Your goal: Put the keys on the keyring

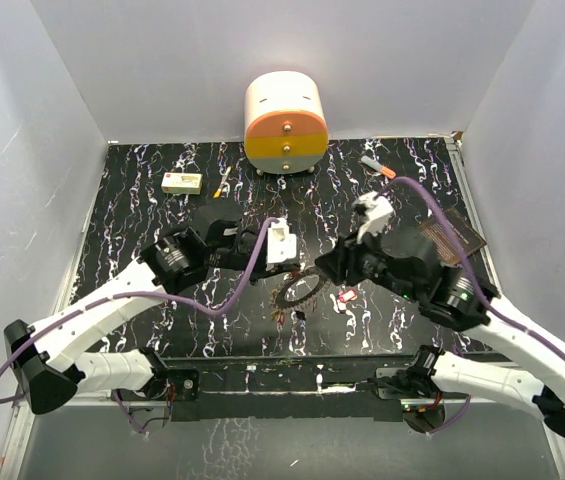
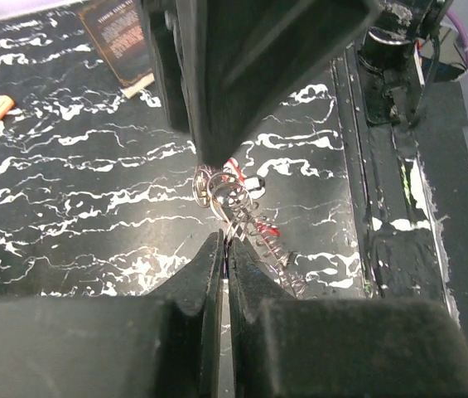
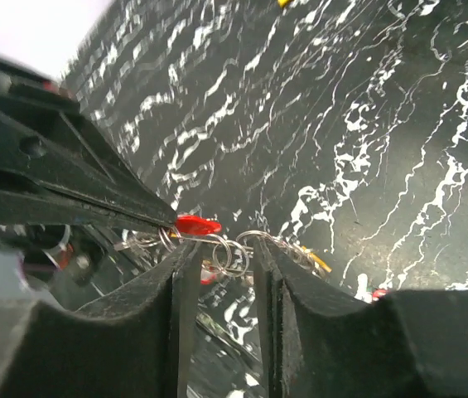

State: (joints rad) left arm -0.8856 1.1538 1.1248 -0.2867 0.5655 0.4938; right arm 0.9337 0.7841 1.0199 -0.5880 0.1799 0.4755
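Note:
The keyring is a jagged grey metal ring near the table's middle front, between both grippers. My left gripper is shut on its thin wire, as the left wrist view shows, with the keyring and small red key heads just past the tips. My right gripper meets it from the right. In the right wrist view its jaws stand a little apart, with small rings of the keyring at their tips. A red key hangs at the left gripper's tip. Another red key lies on the table.
A cream and orange drawer unit stands at the back. A white box lies back left, an orange-tipped marker back right and a dark booklet on the right. Small dark bits lie in front of the ring.

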